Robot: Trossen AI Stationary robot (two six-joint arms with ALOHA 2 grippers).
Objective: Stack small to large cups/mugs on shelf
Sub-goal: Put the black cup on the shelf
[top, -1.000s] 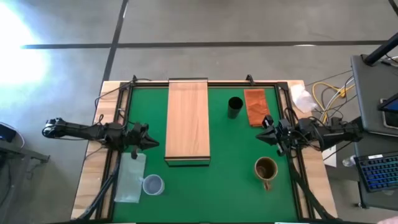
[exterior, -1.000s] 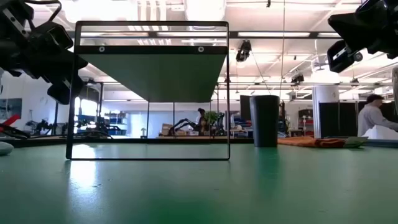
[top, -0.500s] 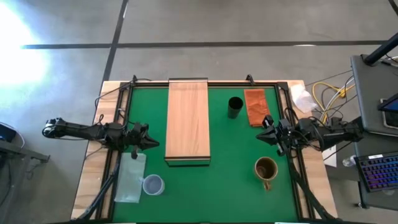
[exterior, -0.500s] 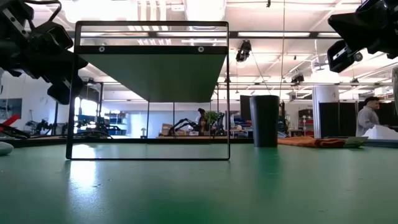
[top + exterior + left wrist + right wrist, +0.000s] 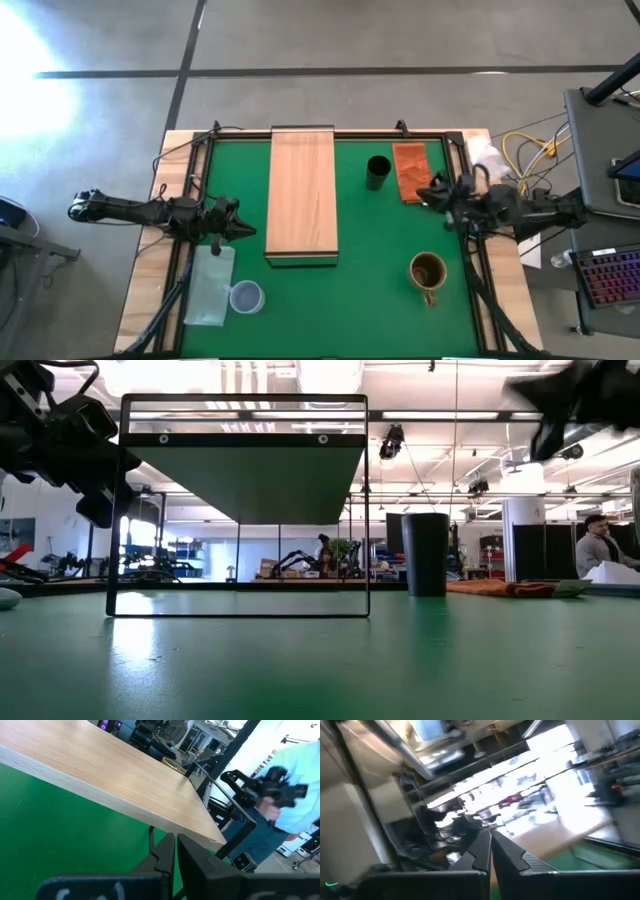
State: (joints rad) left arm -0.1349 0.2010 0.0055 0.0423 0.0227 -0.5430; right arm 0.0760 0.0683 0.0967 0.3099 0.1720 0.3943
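Note:
The light-wood shelf (image 5: 302, 195) stands raised on a dark frame (image 5: 240, 510) on the green table. The narrow black cup (image 5: 377, 171) stands upright right of the shelf, also in the low view (image 5: 425, 553). The brown mug (image 5: 428, 272) stands at the near right. The pale blue-grey mug (image 5: 246, 297) stands at the near left beside a clear bag. My left gripper (image 5: 248, 231) is shut and empty just left of the shelf's near end; it also shows in its wrist view (image 5: 172, 855). My right gripper (image 5: 420, 197) is shut and empty, raised between the black cup and the brown mug; it also shows in its wrist view (image 5: 490, 847).
An orange-brown cloth (image 5: 411, 172) lies right of the black cup. A clear plastic bag (image 5: 210, 285) lies at the near left. Bare green mat (image 5: 370, 300) lies between the two mugs. A person (image 5: 600, 545) shows in the room beyond the table.
My right gripper has moved toward the table's far edge and turned; it is blurred in the low view. The cups, the shelf and my left gripper have kept still.

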